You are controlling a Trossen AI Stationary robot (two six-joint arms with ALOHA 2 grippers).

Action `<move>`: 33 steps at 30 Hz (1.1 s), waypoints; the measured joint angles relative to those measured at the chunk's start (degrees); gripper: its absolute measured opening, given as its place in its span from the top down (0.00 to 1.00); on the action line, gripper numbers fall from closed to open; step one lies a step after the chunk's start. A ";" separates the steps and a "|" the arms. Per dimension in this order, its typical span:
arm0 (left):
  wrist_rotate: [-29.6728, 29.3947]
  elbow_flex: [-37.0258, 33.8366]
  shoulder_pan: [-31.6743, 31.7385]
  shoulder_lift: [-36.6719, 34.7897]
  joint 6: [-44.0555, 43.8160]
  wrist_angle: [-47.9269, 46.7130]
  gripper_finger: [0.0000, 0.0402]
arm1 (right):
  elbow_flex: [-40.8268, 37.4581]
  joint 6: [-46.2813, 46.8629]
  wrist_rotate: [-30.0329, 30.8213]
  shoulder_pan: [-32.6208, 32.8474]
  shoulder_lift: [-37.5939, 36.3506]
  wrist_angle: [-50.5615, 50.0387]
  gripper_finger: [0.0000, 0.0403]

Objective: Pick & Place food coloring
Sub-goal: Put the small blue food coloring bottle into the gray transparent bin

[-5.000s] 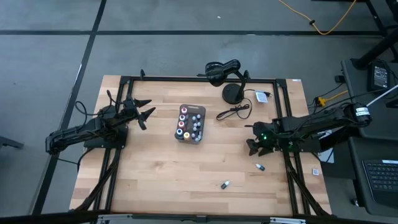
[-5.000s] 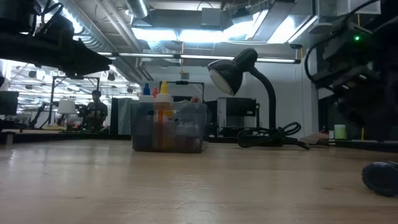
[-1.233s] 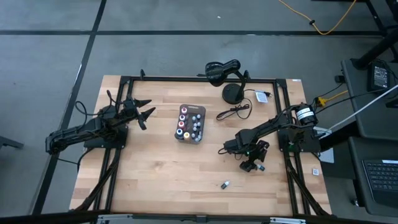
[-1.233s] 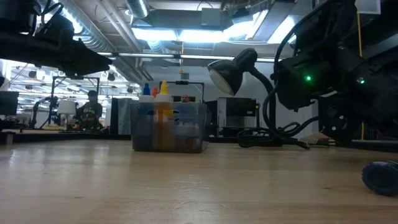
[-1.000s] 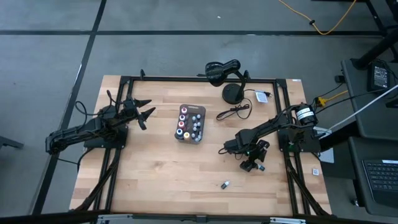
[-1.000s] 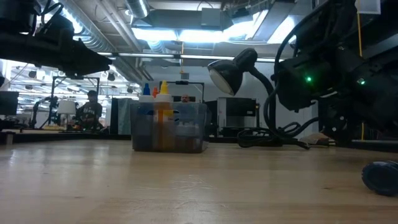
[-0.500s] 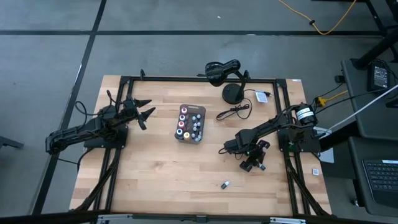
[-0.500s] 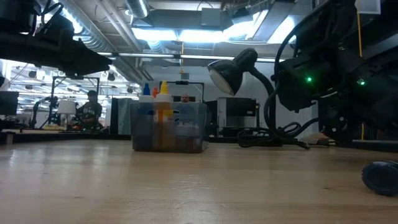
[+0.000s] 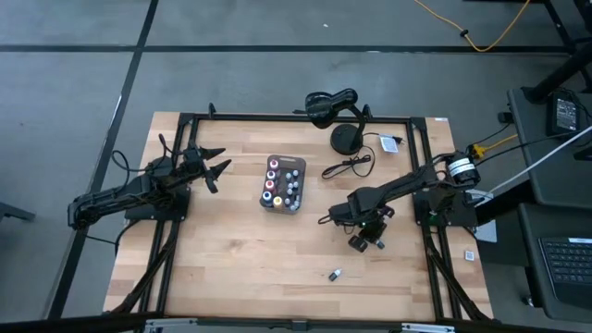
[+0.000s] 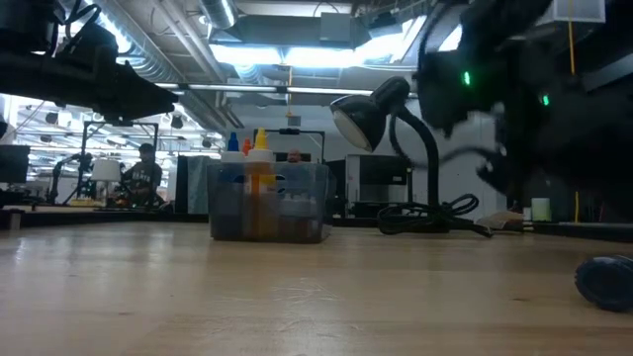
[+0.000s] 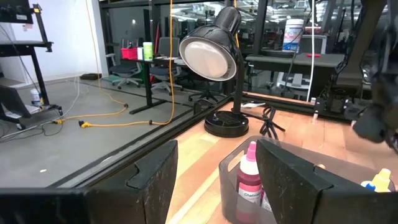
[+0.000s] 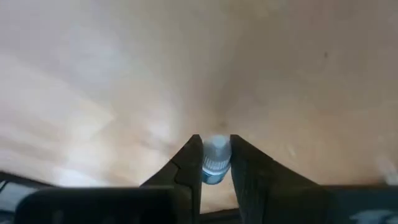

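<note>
Right gripper (image 12: 215, 163): jaws clamped on a small food coloring bottle (image 12: 216, 160) with a pale blue cap, the bottle pinched between the two dark fingers (image 12: 188, 163), above the wooden worktop (image 9: 222, 250)
Right gripper, from above (image 9: 363, 240): over the right half of the worktop, between the tray and the worktop's right edge
Left gripper (image 9: 215, 165): jaws spread apart and holding nothing, raised over the left side of the worktop, pointing toward the tray
Tray (image 9: 283, 183): gray and rectangular, well ahead of the left jaws and some way off from the right jaws, holding upright bottles with caps in several colours
Bottle seen between the left jaws (image 11: 249, 180): pink liquid, pink cap, standing at the near end of the tray
Loose bottle (image 9: 335, 274): lying on the worktop near its front edge, apart from the right jaws
Desk lamp (image 9: 335, 106): black, round base, at the worktop's far edge beyond the tray, cable trailing beside it
</note>
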 joint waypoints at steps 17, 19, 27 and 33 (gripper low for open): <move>0.00 0.00 0.01 0.00 0.00 0.01 0.47 | 27.16 -7.75 25.46 -1.11 -4.40 3.18 0.84; 0.00 0.00 0.00 0.00 0.00 0.00 0.47 | 29.09 -8.86 29.15 -1.88 -3.94 6.41 0.84; 0.00 0.00 0.01 0.00 0.00 0.00 0.47 | 31.58 -17.32 37.54 -6.45 -0.03 20.33 0.84; 0.00 0.02 0.02 0.00 0.00 0.01 0.47 | 31.60 -21.58 39.50 -8.83 4.16 26.47 0.84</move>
